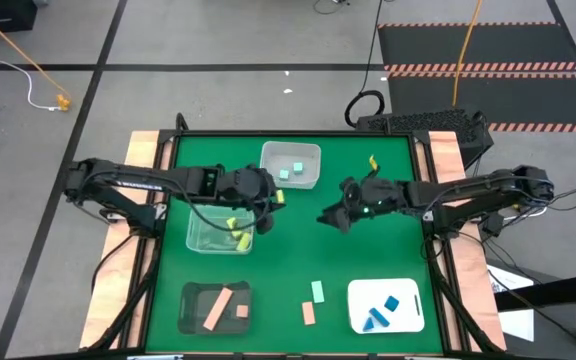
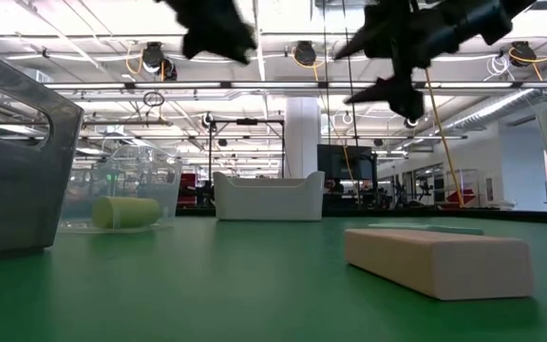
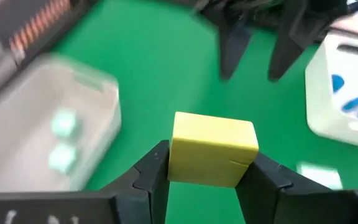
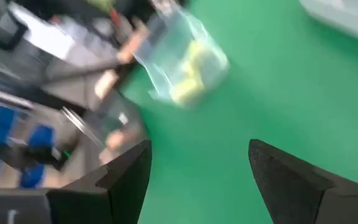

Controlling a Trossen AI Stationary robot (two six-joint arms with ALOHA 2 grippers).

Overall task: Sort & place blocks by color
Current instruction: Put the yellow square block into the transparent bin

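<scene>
My left gripper (image 1: 274,200) is shut on a yellow cube (image 1: 279,197), above the table just right of the clear tub (image 1: 196,240) that holds other yellow blocks (image 1: 236,237). My right gripper (image 1: 330,216) hangs open over the middle of the green mat, with nothing between its fingers (image 4: 129,174). A mint bar (image 1: 317,291) and a tan-pink bar (image 1: 309,313) lie flat on the mat near the front. Mint cubes (image 1: 290,170) sit in the far tray, blue blocks (image 1: 380,312) in the white tray, and tan-pink bars (image 1: 218,308) in the dark tray. My left gripper (image 3: 207,171) pinches the yellow cube between its two fingers, one on each opposite side face (image 3: 178,163). The fingers slant toward the table's right side. The cube is lifted clear of the mat, its top face (image 3: 213,132) showing above the fingertips.
The clear tub, the far tray (image 1: 308,152), the dark tray (image 1: 190,300) and the white tray (image 1: 413,295) stand around the green mat (image 1: 298,250). The two grippers face each other a short way apart over the mat's middle. Bare mat lies between the trays.
</scene>
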